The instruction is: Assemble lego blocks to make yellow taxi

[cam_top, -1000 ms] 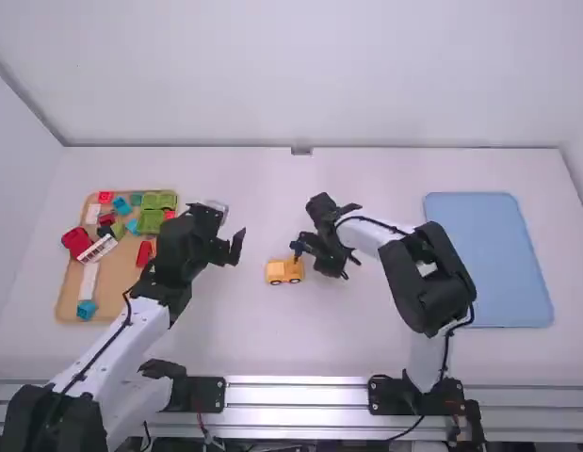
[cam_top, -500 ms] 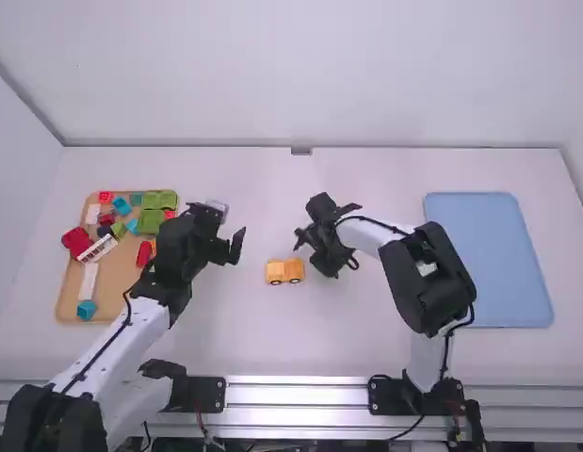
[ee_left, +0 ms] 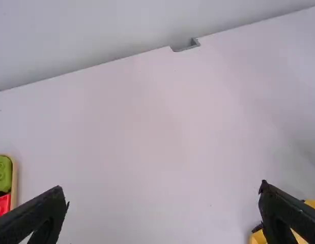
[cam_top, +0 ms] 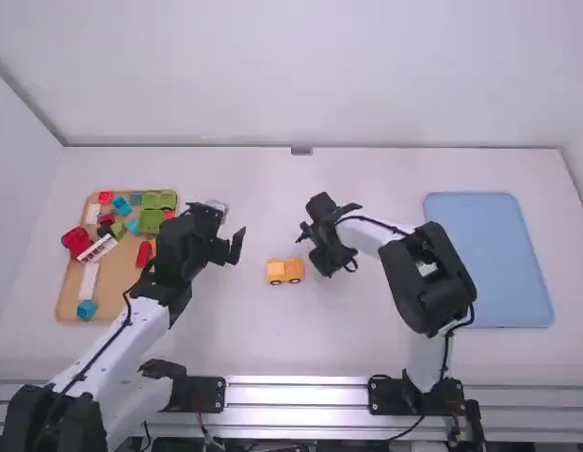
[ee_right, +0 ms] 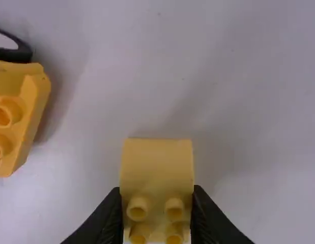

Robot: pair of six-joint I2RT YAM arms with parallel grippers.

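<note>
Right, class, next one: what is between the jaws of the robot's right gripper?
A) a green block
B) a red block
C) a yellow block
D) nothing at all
C: in the right wrist view, a yellow block sits between the jaws of the right gripper.

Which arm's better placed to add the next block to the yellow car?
Right, I'd say: the right gripper holds a yellow block close beside the yellow car; the left gripper is open and empty.
</note>
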